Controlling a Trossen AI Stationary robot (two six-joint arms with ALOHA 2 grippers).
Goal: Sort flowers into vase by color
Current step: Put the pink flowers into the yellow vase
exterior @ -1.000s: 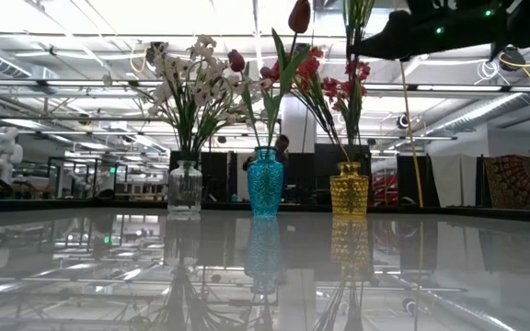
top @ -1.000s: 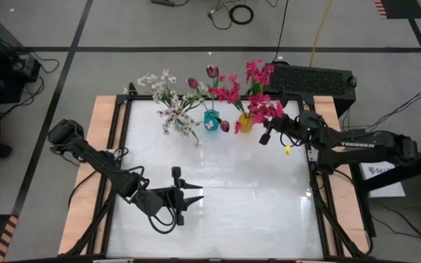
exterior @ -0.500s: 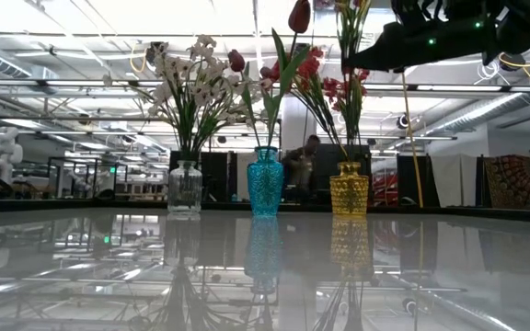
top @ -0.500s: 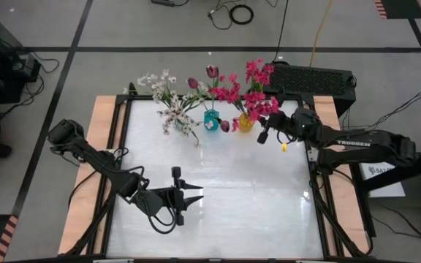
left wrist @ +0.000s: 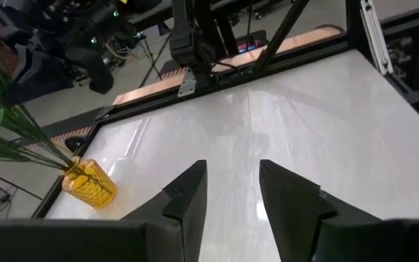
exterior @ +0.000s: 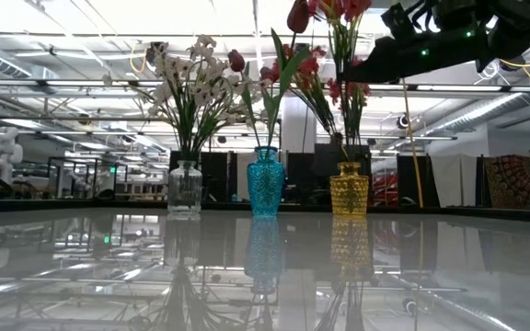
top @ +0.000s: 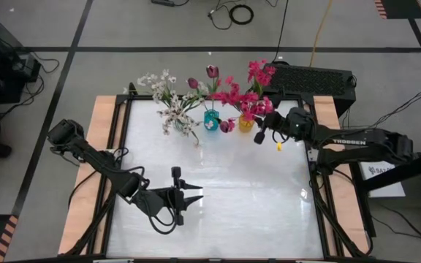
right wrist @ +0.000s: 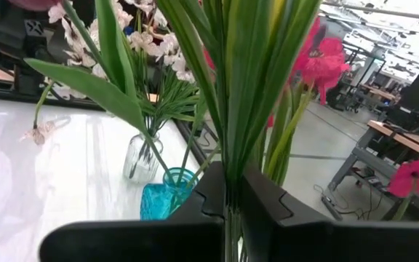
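Note:
Three vases stand in a row at the table's far edge. A clear one [exterior: 185,188] holds white flowers [exterior: 187,78], a teal one [exterior: 265,181] holds maroon tulips [exterior: 298,16], and a yellow one [exterior: 350,188] holds magenta flowers [top: 229,95]. My right gripper [top: 257,136] hovers just right of the yellow vase [top: 245,125], shut on a magenta sprig [top: 253,107] that stands over it. My left gripper [top: 196,194] waits open over the near left of the table, with nothing between its fingers [left wrist: 188,200]. My right gripper pinches the sprig's bundle of green leafy stems [right wrist: 230,164] between its two fingers, below the blossoms. The fingers come in level from the table's right and lie across the stems. The sprig stands upright, and its lower stem [exterior: 346,138] reaches down to the yellow vase's mouth.
A black box with a meshed top lies beyond the far right corner. A wooden border [top: 104,117] frames the white tabletop [top: 247,197], whose middle and near part give free room. The room behind shows in the low view.
My right gripper has carried the magenta sprig toward the table's left and a little down, bringing it over the yellow vase. The sprig stays upright in the shut fingers. The vases and their flowers have kept their places.

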